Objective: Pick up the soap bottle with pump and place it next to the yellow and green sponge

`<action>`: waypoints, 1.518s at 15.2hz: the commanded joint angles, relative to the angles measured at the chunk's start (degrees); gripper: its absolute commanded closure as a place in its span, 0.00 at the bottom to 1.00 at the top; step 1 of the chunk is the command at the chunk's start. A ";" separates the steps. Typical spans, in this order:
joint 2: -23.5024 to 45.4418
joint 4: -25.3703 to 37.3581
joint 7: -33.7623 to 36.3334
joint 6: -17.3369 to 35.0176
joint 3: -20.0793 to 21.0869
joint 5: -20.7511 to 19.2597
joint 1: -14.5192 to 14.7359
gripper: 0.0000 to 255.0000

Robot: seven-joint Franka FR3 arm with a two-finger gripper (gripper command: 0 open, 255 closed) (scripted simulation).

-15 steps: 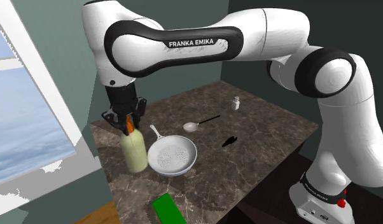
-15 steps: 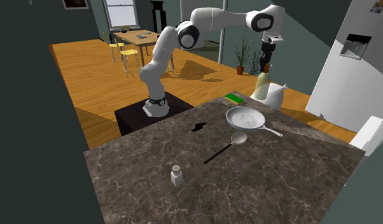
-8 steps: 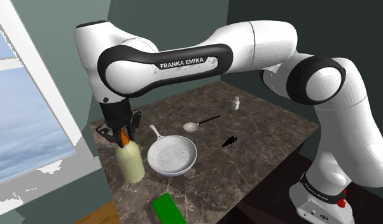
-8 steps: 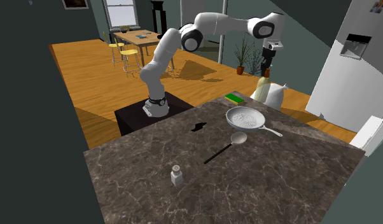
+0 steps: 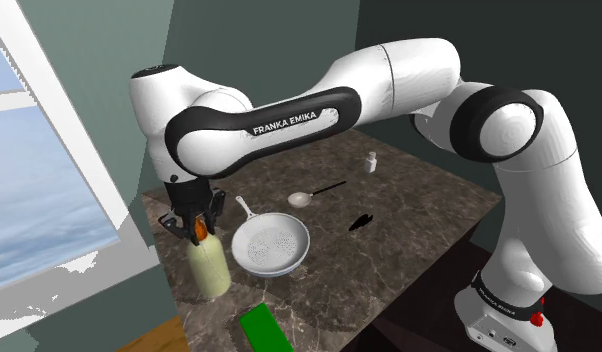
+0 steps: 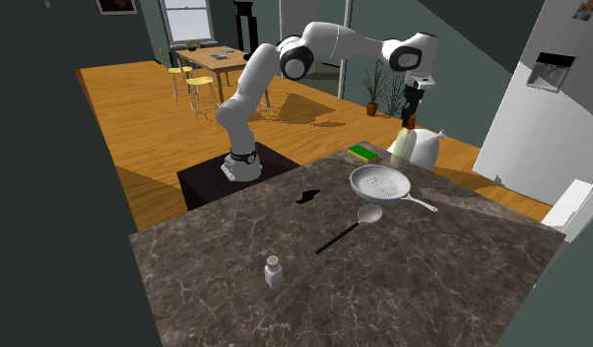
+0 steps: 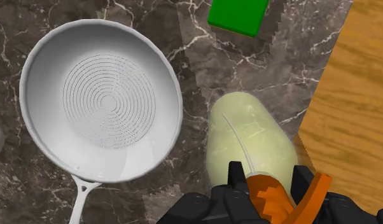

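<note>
My gripper (image 5: 197,228) is shut on the orange pump (image 7: 270,197) of a pale yellow-green soap bottle (image 5: 210,265). The bottle hangs upright under the hand, low over the dark marble counter near its window-side edge. Whether its base touches the counter I cannot tell. In the wrist view the bottle (image 7: 247,143) lies just past the fingertips (image 7: 236,178), and the green sponge (image 7: 238,16) is a short way beyond it. The sponge (image 5: 264,330) lies flat near the counter's front edge. The second exterior view shows the bottle (image 6: 403,146) just right of the sponge (image 6: 362,152).
A white frying pan (image 5: 271,245) sits close beside the bottle, handle pointing away. Further along the counter (image 5: 409,210) lie a spoon (image 5: 311,195), a small black item (image 5: 361,222) and a shaker (image 5: 370,161). Wooden floor (image 7: 349,95) shows past the counter edge.
The arm has lowered the bottle toward the counter beside the pan. The grip on the pump has stayed shut.
</note>
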 commanded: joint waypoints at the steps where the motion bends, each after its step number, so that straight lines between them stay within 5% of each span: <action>1: -0.04 -1.67 0.08 1.66 -0.03 -0.04 -0.20 1.00; 10: 0.01 -2.16 0.11 2.19 -0.05 -0.07 -0.25 1.00; 11: 0.02 -2.15 0.12 2.19 -0.05 -0.07 -0.25 0.00; 16: 0.01 -2.16 0.12 2.19 -0.05 -0.07 -0.25 0.00; 20: -0.05 5.17 -0.35 -5.07 0.10 0.13 0.54 0.00; 23: -0.06 5.16 -0.35 -5.07 0.10 0.13 0.54 0.00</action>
